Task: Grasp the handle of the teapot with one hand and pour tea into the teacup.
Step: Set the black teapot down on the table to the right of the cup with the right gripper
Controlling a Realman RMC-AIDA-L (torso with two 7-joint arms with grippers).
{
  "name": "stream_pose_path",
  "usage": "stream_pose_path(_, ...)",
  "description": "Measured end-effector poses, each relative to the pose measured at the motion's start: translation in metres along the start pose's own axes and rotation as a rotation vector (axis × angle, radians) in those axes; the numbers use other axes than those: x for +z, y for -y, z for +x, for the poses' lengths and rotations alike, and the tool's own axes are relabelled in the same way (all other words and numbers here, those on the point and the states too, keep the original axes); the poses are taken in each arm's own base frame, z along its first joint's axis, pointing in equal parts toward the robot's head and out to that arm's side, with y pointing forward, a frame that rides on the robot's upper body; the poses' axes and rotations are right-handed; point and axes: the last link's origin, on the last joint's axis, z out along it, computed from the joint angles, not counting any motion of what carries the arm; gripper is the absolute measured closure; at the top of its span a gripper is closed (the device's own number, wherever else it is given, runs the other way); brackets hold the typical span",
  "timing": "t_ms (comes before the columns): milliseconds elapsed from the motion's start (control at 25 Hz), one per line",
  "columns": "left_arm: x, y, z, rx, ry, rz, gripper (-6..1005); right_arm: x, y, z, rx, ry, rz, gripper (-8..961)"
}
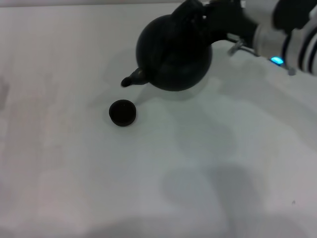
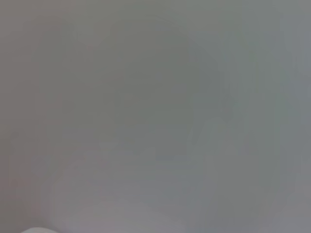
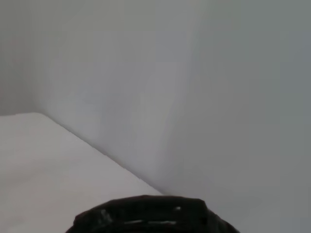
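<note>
The matte-black teapot (image 1: 173, 52) hangs tilted over the white table at the back centre of the head view. Its short spout (image 1: 130, 79) points left and down. The small dark teacup (image 1: 122, 112) stands on the table just in front of and below the spout tip, apart from it. My right gripper (image 1: 210, 15) reaches in from the upper right and is shut on the black handle (image 1: 190, 9) at the pot's top. The right wrist view shows only a dark rounded edge of the pot (image 3: 150, 216). My left gripper is out of view.
The white table (image 1: 223, 163) spreads around the cup and pot. My right arm's white forearm with a blue light (image 1: 277, 60) crosses the upper right corner. The left wrist view shows only a plain pale surface (image 2: 155, 116).
</note>
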Motion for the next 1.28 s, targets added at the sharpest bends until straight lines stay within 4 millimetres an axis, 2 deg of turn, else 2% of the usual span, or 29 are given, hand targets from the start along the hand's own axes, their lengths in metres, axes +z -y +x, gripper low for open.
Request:
stream_pose_path(400, 0.001, 0.001, -0.001, 0.002, 0.01, 0.004, 112, -0.033, 0.049, 0.021, 0.208, -0.08, -0.014, 834)
stream_pose_path(560, 0.002, 0.001, -0.001, 0.002, 0.011, 0.003, 111, -0.047, 0.06, 0.035, 0.248, -0.108, 0.004, 835)
stream_pose_path(880, 0.003, 0.0, -0.001, 0.003, 0.013, 0.003, 111, -0.072, 0.074, 0.06, 0.326, -0.148, 0.049, 833)
stream_pose_path(1160, 0.004, 0.0, 0.0, 0.007, 0.011, 0.0, 111, -0.073, 0.071, 0.078, 0.329, -0.212, 0.039, 834)
stream_pose_path(1280, 0.004, 0.001, 0.0, 0.009, 0.01, 0.001, 111, -0.072, 0.07, 0.079, 0.33, -0.215, 0.036, 834)
